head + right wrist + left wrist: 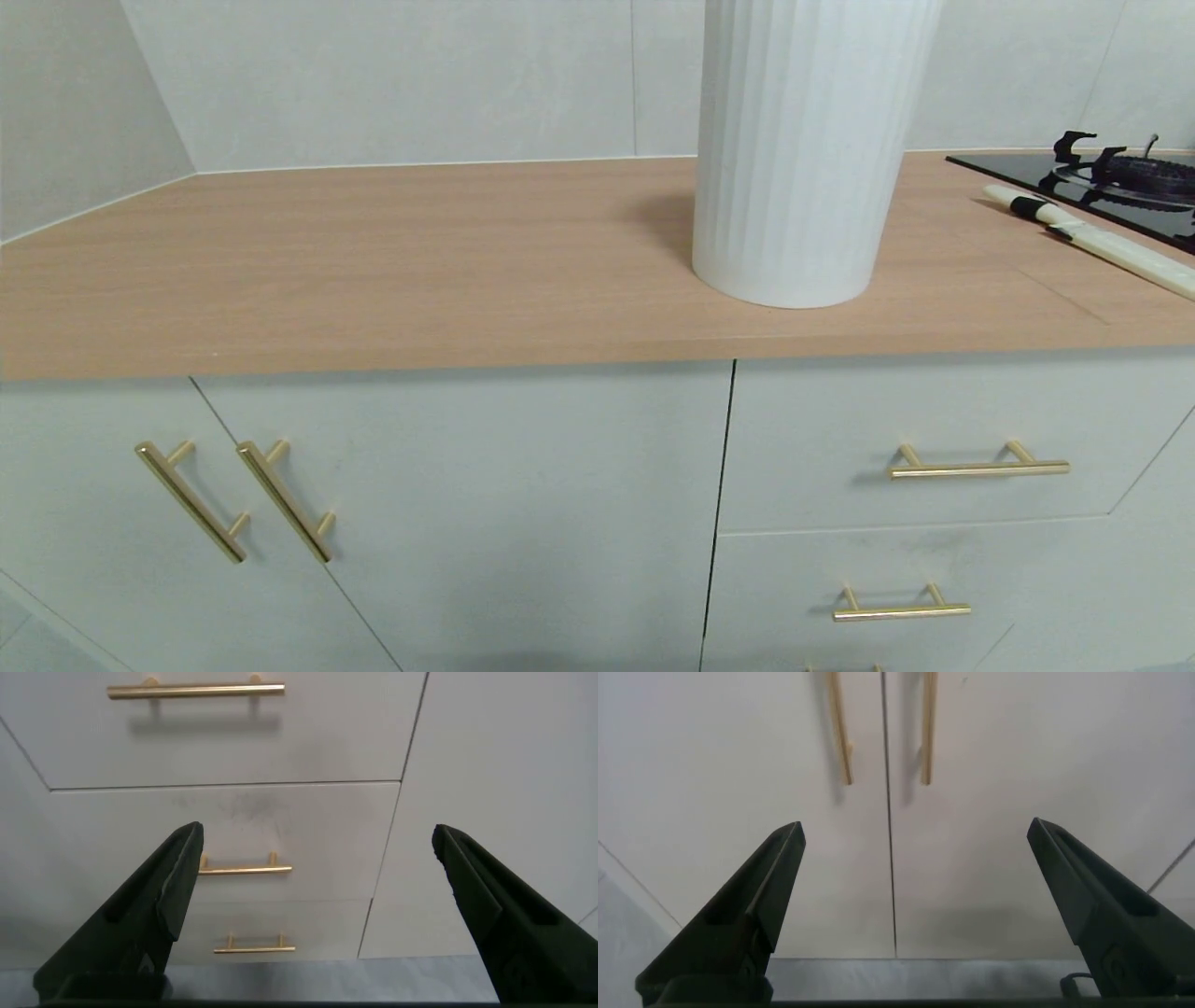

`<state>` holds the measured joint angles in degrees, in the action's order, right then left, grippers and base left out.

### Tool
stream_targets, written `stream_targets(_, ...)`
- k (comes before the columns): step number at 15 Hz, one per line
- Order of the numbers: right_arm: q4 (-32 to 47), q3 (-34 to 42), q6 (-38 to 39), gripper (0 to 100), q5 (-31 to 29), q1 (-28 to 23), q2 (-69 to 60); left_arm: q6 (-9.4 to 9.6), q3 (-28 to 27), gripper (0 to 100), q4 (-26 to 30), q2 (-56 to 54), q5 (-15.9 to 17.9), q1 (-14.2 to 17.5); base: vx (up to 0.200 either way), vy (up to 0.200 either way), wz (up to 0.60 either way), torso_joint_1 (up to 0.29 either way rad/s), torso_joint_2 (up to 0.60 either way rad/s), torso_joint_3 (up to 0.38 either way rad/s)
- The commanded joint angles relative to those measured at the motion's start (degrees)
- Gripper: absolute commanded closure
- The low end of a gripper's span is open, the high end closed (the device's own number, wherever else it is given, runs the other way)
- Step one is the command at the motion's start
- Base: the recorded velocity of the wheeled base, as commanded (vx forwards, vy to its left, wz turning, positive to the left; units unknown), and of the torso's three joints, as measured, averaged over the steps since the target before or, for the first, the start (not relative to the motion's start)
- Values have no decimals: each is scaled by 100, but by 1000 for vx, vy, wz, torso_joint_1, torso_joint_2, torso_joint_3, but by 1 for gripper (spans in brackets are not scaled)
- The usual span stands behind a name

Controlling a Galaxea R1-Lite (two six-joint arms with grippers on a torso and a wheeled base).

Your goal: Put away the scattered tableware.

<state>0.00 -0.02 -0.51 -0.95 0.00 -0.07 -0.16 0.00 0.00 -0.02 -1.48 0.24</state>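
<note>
Wood-grain countertop (373, 261) runs across the upper half of the head view, backed by pale wall tiles. On it, right of centre, a tall white fluted container (803, 159) stands upright, its top cut off by the frame edge. At the far right edge a cream-coloured utensil with a black band (1102, 245) lies flat on the wood, just beside the front edge of a black glass hob (1018, 168) that carries a dark burner grate (1148, 173); it sits well apart from the container. Below the counter, two pale cabinet doors meet at the lower left, each with a slanted gold bar handle (191, 499), and at the lower right is a stack of drawers whose top drawer handle (978, 467) lies level. My left gripper (915, 831) faces those two cabinet doors (999, 859), its dark fingers (757, 905) spread wide with nothing between them. My right gripper (316, 833) faces the drawer fronts (308, 821), its fingers likewise wide apart and holding nothing, with three gold drawer handles in front of it.
</note>
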Motion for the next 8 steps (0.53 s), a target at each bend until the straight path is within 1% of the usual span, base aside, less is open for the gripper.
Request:
stream_targets(1,0,2,-10,0,-2,0,7,7,0,0,0,2,-2,2,0,0,0,0,0,0)
stream_targets(8,0,-6,-2,0,-2,0,7,7,0,0,-9,2,-2,2,0,-200,0,0,2,2)
